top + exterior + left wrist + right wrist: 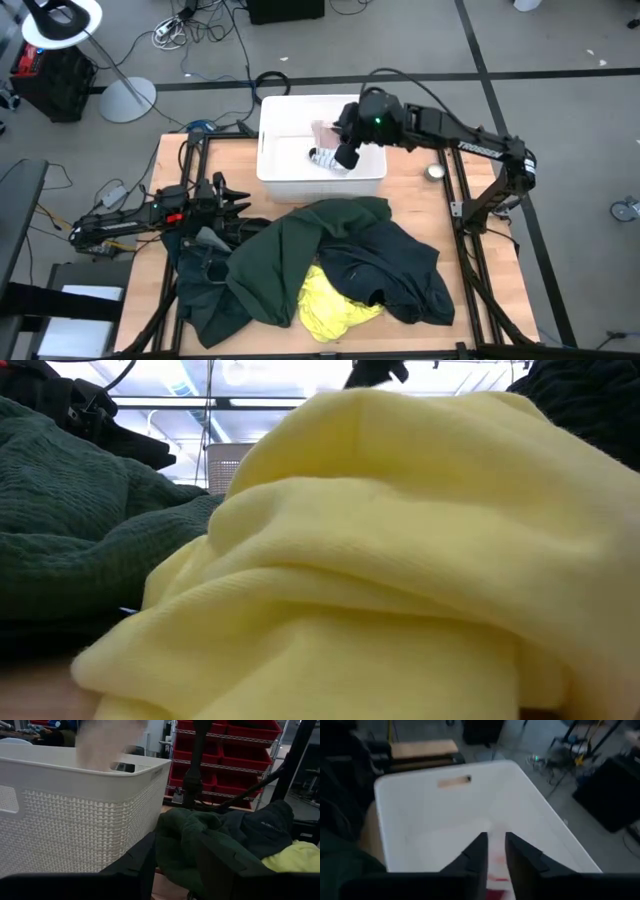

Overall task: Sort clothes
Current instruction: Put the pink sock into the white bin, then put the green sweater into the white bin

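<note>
The right pincer point(347, 152) hangs over the white bin point(270, 170) at the counter's far edge, its fingers point(479, 851) a narrow gap apart with something pale pink and red showing between and below them. The step in hand looks like the drop: a small piece being let go into the bin. Whether it is fully free of the fingers cannot be told. A striped piece point(325, 160) and a pink piece point(323, 131) show just beside the pincer, the pink one still in the air above the bin's rim.

The left pincer point(232, 200) waits above the counter's point(420, 215) left side, jaws apart and empty, its tips in the air, clear of the clothes pile.

That pile sits in the middle of the counter, near the bin. Counted from above: one large green garment point(300, 240), one large navy garment point(385, 270) lying partly over it, one yellow piece point(325, 300) tucked under both at the near edge, and a further dark green fold point(205, 290) at the left that may be part of the green garment or a separate one. That makes two small pieces at the bin, and three or four on the counter. No maroon piece can be made out.

The next move likely calls for the right arm to lift clear of the bin rim and swing back to the pile, where the yellow piece is the smallest target but is pinned by heavier cloth.
</note>
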Controlling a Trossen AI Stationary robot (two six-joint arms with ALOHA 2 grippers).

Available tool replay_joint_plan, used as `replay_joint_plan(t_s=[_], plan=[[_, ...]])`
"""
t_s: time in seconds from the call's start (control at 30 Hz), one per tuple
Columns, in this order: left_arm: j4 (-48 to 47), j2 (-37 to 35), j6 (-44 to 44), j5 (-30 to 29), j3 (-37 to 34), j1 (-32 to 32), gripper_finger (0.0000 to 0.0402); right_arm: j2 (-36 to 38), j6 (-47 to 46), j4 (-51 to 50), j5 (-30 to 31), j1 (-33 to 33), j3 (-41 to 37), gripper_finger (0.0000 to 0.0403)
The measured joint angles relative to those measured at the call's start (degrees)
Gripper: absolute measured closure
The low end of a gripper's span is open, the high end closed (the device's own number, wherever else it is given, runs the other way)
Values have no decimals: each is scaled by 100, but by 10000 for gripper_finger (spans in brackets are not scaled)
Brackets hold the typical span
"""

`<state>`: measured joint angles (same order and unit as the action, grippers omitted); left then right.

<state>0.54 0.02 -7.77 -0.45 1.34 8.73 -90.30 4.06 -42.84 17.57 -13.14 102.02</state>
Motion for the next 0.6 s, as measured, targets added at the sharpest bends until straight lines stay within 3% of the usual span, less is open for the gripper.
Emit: replay_joint_plan(t_s=[0.3, 0.6], plan=[[0, 0, 2, 0, 0, 2, 264, 26, 111, -567, -121, -497, 0, 253], [0, -1, 2, 0, 0, 1, 264, 121, -77, -1747, -128, -441, 0, 215]])
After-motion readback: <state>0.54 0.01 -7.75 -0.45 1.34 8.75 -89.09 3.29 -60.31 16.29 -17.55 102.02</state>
